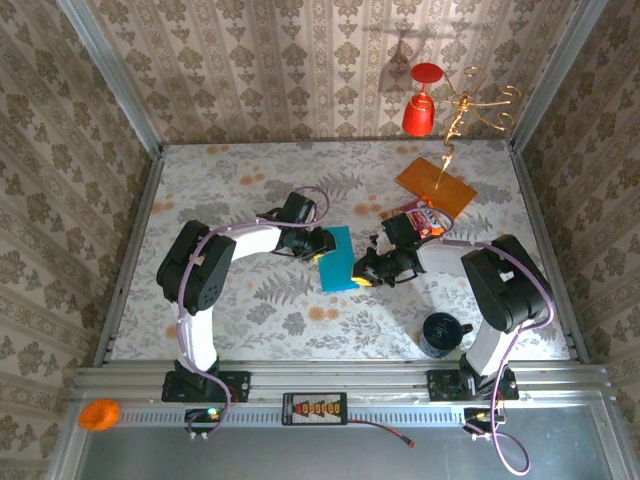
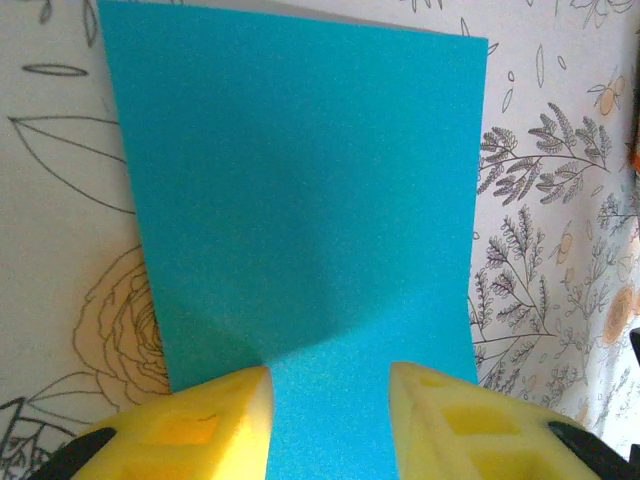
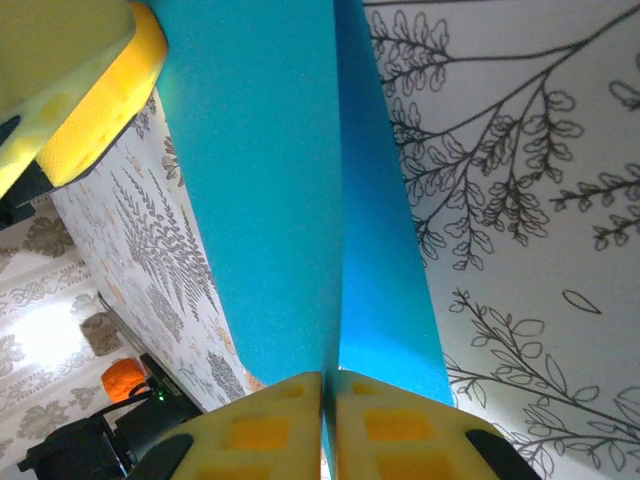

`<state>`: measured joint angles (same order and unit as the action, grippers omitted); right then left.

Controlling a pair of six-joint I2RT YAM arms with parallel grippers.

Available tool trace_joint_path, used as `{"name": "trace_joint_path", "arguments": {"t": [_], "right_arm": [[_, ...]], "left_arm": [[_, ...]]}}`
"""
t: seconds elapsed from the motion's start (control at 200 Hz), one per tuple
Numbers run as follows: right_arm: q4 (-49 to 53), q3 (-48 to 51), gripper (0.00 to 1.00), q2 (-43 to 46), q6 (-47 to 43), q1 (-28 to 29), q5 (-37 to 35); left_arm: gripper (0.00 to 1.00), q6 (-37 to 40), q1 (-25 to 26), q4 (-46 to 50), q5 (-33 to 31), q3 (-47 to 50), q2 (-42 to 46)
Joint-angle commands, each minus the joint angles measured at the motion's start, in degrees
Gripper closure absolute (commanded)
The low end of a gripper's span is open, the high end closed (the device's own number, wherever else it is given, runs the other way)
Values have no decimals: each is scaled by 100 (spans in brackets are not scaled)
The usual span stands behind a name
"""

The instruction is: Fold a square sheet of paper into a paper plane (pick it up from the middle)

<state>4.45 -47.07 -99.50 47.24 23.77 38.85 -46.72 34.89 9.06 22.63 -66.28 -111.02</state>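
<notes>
The square sheet of paper (image 1: 337, 258) is teal-blue and lies mid-table between both grippers. Its outline is a rectangle, without the pointed form of a paper plane. In the left wrist view the sheet (image 2: 300, 200) spreads away from my left gripper (image 2: 330, 375). That gripper's yellow fingers stand apart over the sheet's near edge, with paper showing between them. My right gripper (image 3: 328, 378) is shut on a raised edge of the sheet (image 3: 270, 200), another layer of the paper lying beneath. Seen from above, the left gripper (image 1: 320, 252) and the right gripper (image 1: 362, 277) flank the sheet.
An orange card (image 1: 436, 185) and a red-and-yellow snack packet (image 1: 428, 220) lie behind the right arm. A dark mug (image 1: 441, 333) stands near the right arm's base. A red cup (image 1: 422, 110) and a gold stand (image 1: 470, 105) are at the back wall.
</notes>
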Motion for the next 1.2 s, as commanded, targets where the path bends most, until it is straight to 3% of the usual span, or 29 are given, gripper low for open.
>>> {"name": "trace_joint_path", "arguments": {"t": [0.0, 0.265, 0.425, 0.86, 1.195], "right_arm": [[107, 139, 93, -63, 22, -61, 62], [277, 156, 95, 100, -128, -124, 148], [264, 63, 96, 140, -119, -123, 253], [294, -647, 96, -169, -361, 147, 541], [307, -1241, 95, -826, -343, 321, -44]], "left_arm": [[63, 130, 35, 308, -92, -147, 183], [81, 127, -88, 215, -85, -218, 146], [86, 45, -88, 182, -94, -213, -80], [88, 102, -62, 116, 22, -289, -429], [89, 155, -70, 36, 154, -367, -295]]}}
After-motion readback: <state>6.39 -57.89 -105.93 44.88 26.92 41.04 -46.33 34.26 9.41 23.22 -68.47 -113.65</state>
